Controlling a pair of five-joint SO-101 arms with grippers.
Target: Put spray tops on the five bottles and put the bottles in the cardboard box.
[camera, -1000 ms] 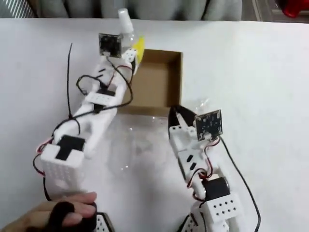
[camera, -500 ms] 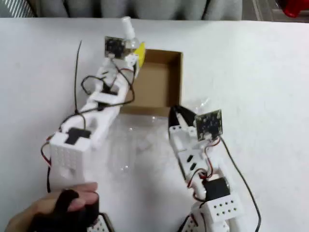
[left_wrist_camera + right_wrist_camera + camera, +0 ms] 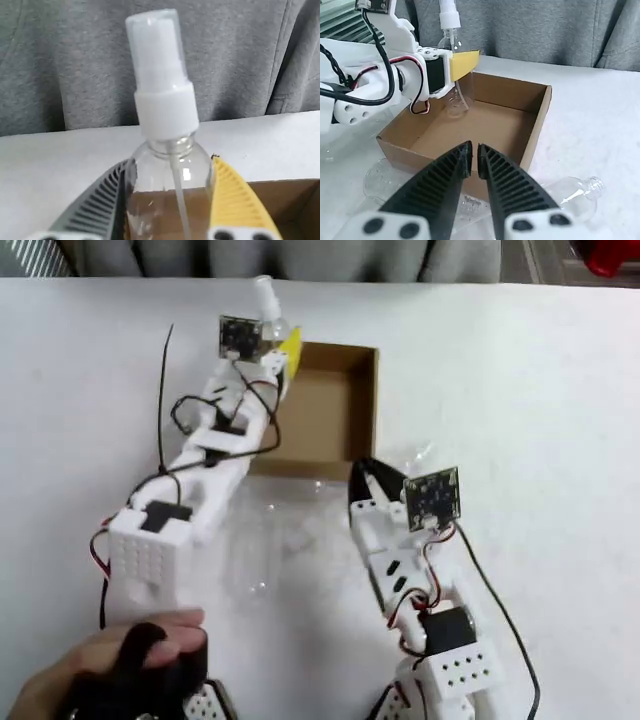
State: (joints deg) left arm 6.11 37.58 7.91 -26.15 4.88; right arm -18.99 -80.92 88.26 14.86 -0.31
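Grips a bottle [image 3: 156, 200] upright in the left gripper [image 3: 170, 169], spray top [image 3: 160, 75] on, at the far left corner of the box [image 3: 540, 120]; possibly touching the floor there, hard to tell. Holds the right gripper [image 3: 474, 152] pinched nearly closed on nothing, just before the box's near wall, beside a topless bottle [image 3: 575, 192] lying flat.

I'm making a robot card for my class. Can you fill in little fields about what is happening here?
Left tool: shut on the bottle, grey finger on one side, yellow on the other
Bottle: clear, upright, at a far corner of the cardboard box
Spray top: white, on the held bottle
Right tool: shut, holding nothing, near the box's front wall
Bare bottle: clear, no top, lying on the table outside the box
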